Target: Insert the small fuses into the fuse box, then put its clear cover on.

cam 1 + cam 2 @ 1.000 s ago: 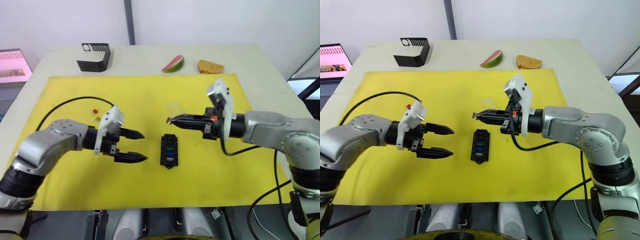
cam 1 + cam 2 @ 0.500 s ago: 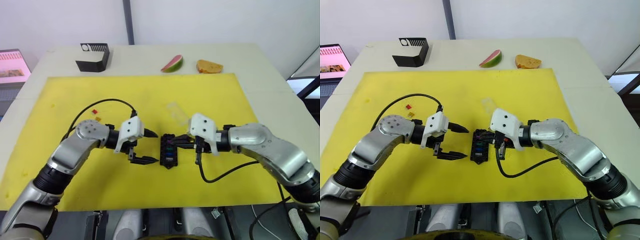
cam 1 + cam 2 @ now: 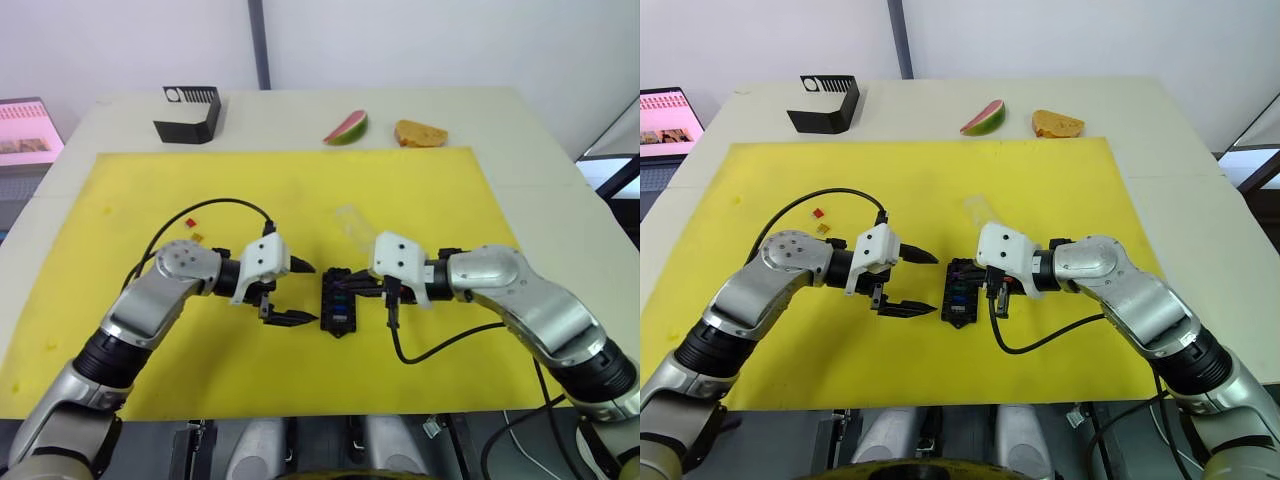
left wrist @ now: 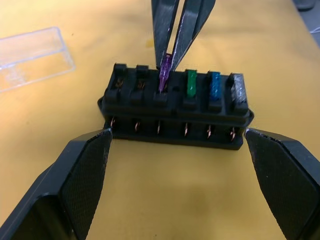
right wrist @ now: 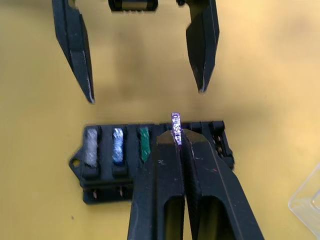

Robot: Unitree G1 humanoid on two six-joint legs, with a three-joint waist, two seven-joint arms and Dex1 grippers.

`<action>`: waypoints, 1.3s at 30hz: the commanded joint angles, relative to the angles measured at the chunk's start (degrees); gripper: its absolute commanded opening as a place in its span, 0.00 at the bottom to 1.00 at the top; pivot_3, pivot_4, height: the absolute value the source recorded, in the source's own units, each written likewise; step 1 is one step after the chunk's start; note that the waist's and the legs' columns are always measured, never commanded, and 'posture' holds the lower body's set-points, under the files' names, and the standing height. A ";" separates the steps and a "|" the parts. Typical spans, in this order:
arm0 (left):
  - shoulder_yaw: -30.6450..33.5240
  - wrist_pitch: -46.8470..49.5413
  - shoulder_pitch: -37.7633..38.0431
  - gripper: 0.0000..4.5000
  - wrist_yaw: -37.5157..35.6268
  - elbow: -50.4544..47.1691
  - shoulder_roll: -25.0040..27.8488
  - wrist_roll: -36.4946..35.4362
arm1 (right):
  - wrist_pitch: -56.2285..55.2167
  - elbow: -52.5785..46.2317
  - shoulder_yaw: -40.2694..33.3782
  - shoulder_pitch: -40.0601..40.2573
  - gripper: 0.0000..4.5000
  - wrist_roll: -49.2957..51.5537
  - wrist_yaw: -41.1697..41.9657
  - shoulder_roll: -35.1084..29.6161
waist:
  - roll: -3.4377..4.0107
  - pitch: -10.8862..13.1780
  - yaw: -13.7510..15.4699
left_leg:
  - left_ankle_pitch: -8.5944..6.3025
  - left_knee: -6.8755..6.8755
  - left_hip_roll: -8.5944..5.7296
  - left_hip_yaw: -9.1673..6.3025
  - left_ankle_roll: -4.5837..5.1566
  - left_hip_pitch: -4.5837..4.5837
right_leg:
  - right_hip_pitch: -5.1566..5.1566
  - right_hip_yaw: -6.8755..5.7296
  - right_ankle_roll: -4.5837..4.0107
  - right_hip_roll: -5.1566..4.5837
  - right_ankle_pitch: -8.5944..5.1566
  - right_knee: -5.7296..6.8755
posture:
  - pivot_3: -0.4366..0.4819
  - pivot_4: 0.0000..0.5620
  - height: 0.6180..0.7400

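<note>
The black fuse box (image 3: 337,300) lies on the yellow mat (image 3: 120,200). Green (image 4: 191,82), blue (image 4: 215,85) and whitish (image 4: 237,89) fuses sit in one row of its slots. My right gripper (image 5: 180,136) is shut on a violet fuse (image 5: 176,124), whose blades are in the slot beside the green one. My left gripper (image 3: 308,294) is open, its fingers straddling the box's left side without touching it. The clear cover (image 3: 352,222) lies flat just behind the box. Loose red (image 3: 190,222) and amber (image 3: 197,237) fuses lie on the mat at the left.
A black angular holder (image 3: 188,112) stands at the back left of the table. A watermelon slice (image 3: 346,127) and a piece of bread (image 3: 420,132) lie at the back. A screen (image 3: 25,130) sits off the table's left edge.
Over the last second both grippers closed in on the fuse box from either side, the right one lowering the violet fuse onto it. In the last half second almost nothing moved.
</note>
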 commanded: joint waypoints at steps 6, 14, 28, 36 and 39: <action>0.85 -1.41 -0.70 0.99 -0.24 -1.19 -0.50 0.97 | -0.57 -1.04 -1.75 0.50 0.00 -1.47 1.90 0.68 | 0.00 0.00 -0.03 | 0.01 0.00 0.00 0.00 -0.02 0.01 | 0.00 0.00 0.00 0.02 0.00 0.02 | 0.48 0.27 1.00; 0.20 -2.05 -1.36 0.99 -0.51 -0.20 -1.98 2.37 | 0.01 -0.89 -2.09 0.58 0.00 -1.52 2.51 1.39 | 0.00 0.00 0.46 | 0.01 0.02 0.00 0.00 -0.02 0.01 | 0.00 0.00 0.01 0.02 0.00 0.03 | 0.48 0.27 1.00; 0.34 -2.59 -1.71 0.99 -0.77 0.39 -3.14 3.63 | -0.18 1.77 -1.08 0.12 0.00 -3.63 4.40 2.00 | -0.01 -0.01 0.86 | 0.03 0.04 0.00 0.00 -0.05 0.03 | 0.01 -0.01 0.01 0.05 0.00 0.08 | 0.48 0.27 1.00; 0.20 -3.02 -1.78 0.99 -0.93 0.48 -3.45 4.13 | 3.52 1.17 -0.96 -2.78 0.00 -3.92 7.22 0.48 | 0.00 -0.01 0.95 | 0.03 0.06 -0.01 0.00 -0.05 0.04 | 0.02 -0.01 0.01 0.05 0.00 0.09 | 0.48 0.27 1.00; 0.05 -3.31 -1.88 0.99 -0.92 0.75 -3.74 4.40 | 5.23 1.56 -0.47 -4.80 0.00 -4.07 8.35 0.24 | -0.01 -0.01 0.99 | 0.03 0.09 -0.01 0.00 -0.05 0.04 | 0.03 -0.01 0.01 0.05 0.01 0.09 | 0.48 0.27 1.00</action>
